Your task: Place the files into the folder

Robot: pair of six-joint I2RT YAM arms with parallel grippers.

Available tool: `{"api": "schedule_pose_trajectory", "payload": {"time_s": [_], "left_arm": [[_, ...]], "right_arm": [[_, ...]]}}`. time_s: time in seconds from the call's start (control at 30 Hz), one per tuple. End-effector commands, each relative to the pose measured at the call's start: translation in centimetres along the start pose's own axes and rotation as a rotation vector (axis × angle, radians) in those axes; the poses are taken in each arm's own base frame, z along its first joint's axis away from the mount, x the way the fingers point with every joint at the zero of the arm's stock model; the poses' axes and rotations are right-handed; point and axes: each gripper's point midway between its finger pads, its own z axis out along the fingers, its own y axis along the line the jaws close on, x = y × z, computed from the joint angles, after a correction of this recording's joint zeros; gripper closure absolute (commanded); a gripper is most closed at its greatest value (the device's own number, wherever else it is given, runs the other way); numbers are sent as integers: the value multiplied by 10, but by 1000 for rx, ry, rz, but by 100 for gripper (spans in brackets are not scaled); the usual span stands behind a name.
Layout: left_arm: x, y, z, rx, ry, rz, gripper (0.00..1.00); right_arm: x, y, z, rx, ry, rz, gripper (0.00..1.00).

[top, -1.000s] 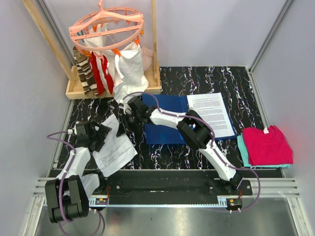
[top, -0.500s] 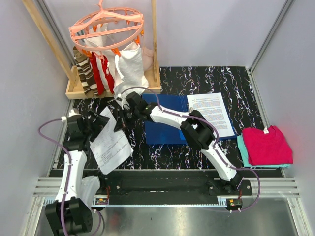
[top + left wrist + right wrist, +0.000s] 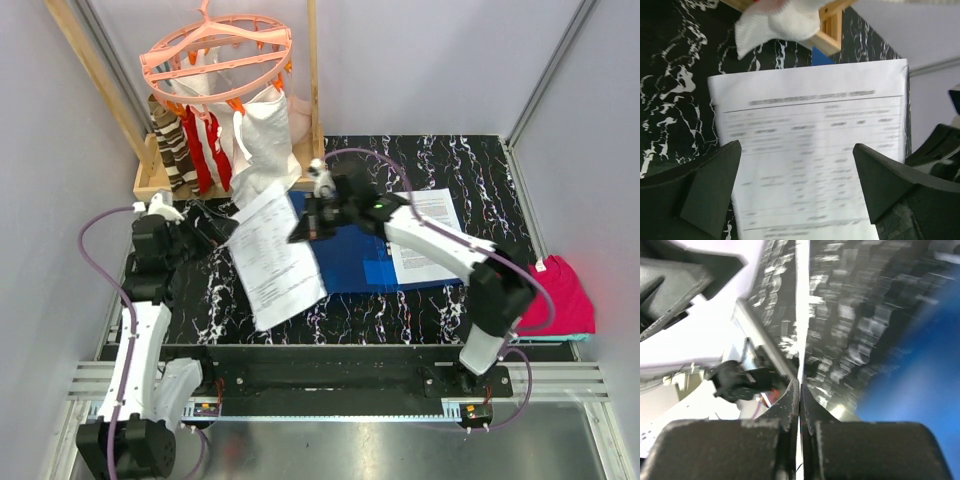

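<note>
My right gripper (image 3: 304, 224) is shut on the right edge of one of the files, a white printed sheet (image 3: 276, 258) that hangs lifted and tilted over the left edge of the blue folder (image 3: 350, 262). In the right wrist view the shut right gripper (image 3: 799, 386) pinches that sheet (image 3: 801, 315), seen edge-on, and the folder (image 3: 920, 385) lies at the right. Another sheet (image 3: 432, 232) lies flat on the folder's right half. My left gripper (image 3: 214, 236) stands open just left of the lifted sheet. The left wrist view shows the sheet (image 3: 810, 145) beyond the open left gripper (image 3: 797, 167), not touched by it.
A pink hanger ring (image 3: 215, 48) with striped and white cloths hangs over a wooden tray (image 3: 228, 182) at the back left. White cloth (image 3: 782, 22) hangs by the wooden frame (image 3: 832, 39). A folded magenta cloth (image 3: 546, 295) lies at the right edge.
My right gripper closed on the sheet that lay at the left of the table, lifted it and carried it right towards the folder. The left arm rose.
</note>
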Motion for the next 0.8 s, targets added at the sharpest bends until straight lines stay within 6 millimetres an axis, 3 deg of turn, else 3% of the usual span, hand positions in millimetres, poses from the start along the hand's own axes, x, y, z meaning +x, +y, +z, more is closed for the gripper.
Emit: {"api": "schedule_pose_trajectory", "payload": {"time_s": [0.0,0.07,0.1,0.13,0.17,0.23,0.27,0.33,0.47,0.67,0.77], "left_arm": [[15,-30,12,105,84,101,1],[30,-38,21,129,145,125,1],[45,-45,31,148,206,142,1],[54,-49,36,157,238,155,1],[75,-52,44,163,311,173,1],[87,-59,55,169,345,194,2],[103,-62,63,173,389,200,2],[113,-64,71,165,411,191,2],[140,-63,88,137,462,194,2],[164,-52,103,80,483,168,2],[177,-52,109,79,511,159,6]], "right_arm": [[-4,-36,-89,67,-114,17,100],[1,-47,-118,74,-141,19,100],[2,-60,-145,107,-183,43,100],[5,-66,-157,125,-198,48,100],[7,-74,-169,157,-213,24,100],[12,-91,-198,223,-250,43,100],[18,-102,-207,271,-247,47,100],[17,-112,-226,325,-282,48,100],[21,-128,-250,458,-304,51,100],[21,-145,-285,684,-334,26,100],[15,-144,-298,739,-358,1,100]]}}
